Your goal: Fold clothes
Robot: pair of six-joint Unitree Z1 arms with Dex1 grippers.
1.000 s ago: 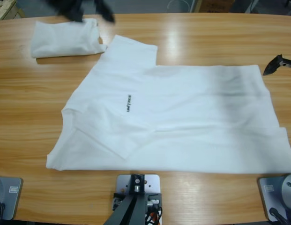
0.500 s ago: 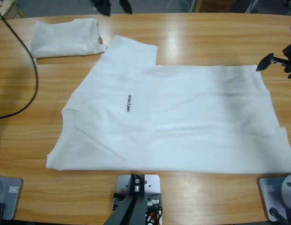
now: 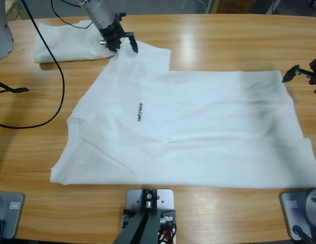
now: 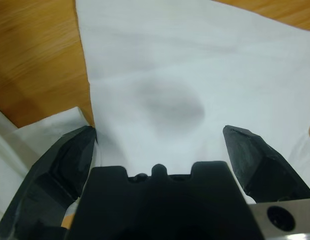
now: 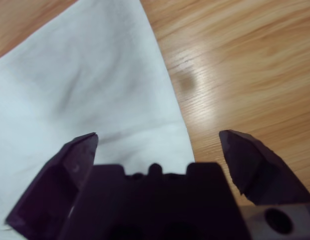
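- The spread T-shirt (image 3: pixel 198 127) lies flat across the middle of the table (image 3: pixel 208 40); a folded T-shirt (image 3: pixel 68 43) sits at the upper left.
- It looks light, limp and prone to wrinkling, so it is best pinched at edges or corners.
- The left hand (image 3: pixel 119 43), jaws apart, is over the upper sleeve (image 3: pixel 142 58).
- The right hand (image 3: pixel 300 73), jaws apart, is near the hem corner (image 3: pixel 280 76) at right.
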